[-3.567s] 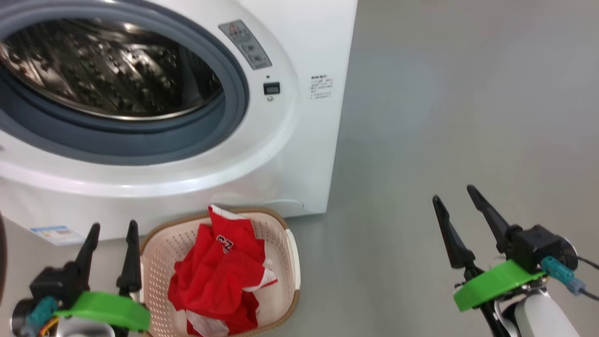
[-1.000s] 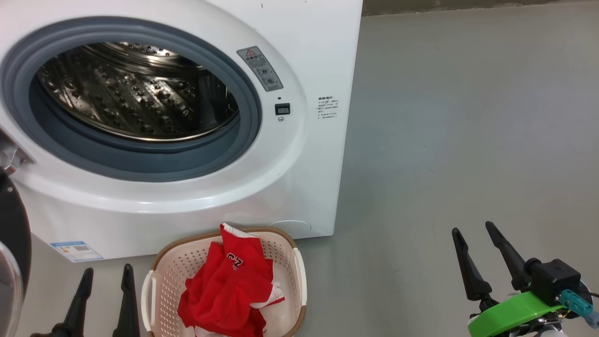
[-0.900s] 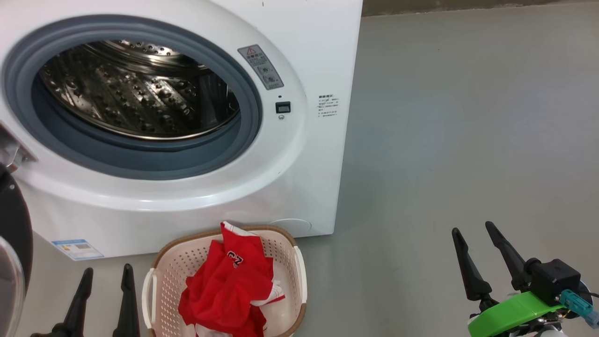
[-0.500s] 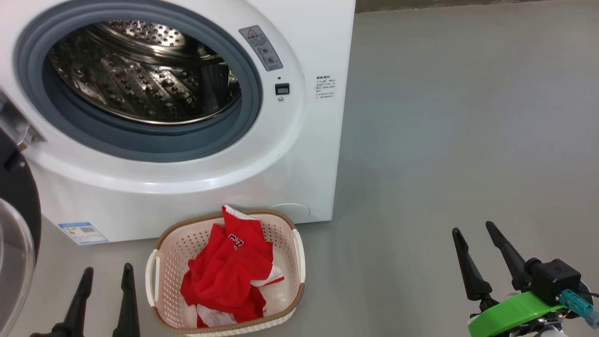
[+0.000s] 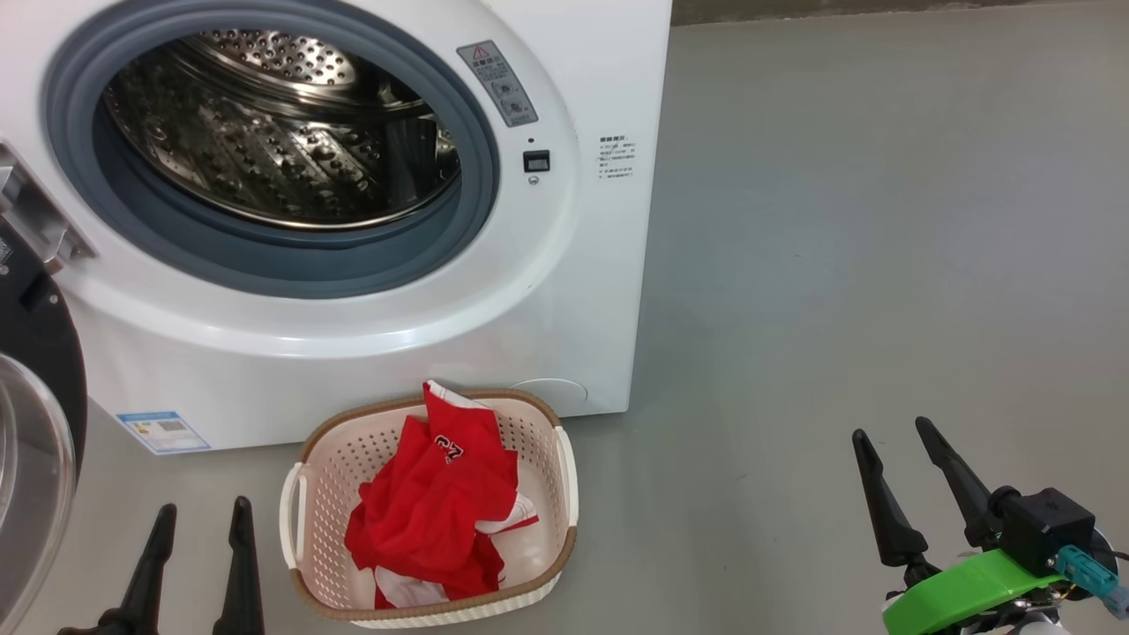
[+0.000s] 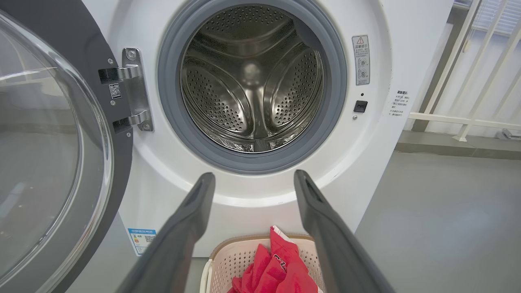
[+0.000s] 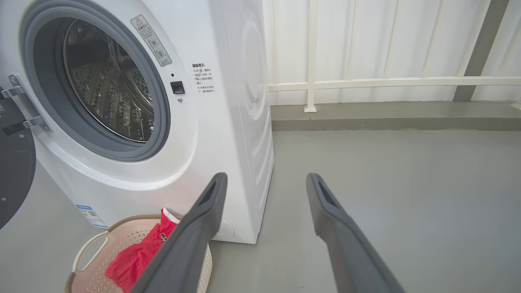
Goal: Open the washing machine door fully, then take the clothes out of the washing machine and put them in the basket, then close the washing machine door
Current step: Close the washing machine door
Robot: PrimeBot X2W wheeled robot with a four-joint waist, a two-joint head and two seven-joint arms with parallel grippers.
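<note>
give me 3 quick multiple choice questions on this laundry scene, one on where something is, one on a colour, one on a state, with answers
1. Where are the red clothes?
A inside the washing machine
B in the basket
C draped over the door

2. What colour is the rubber seal around the machine's opening?
A grey
B red
C green

3. What state is the door in?
A latched shut
B swung open to the side
C open by a thin crack

Answers:
1 B, the red heap lies inside the basket, in front of the machine.
2 A, a grey ring frames the opening.
3 B, the door stands clear of the opening, which is fully uncovered.
</note>
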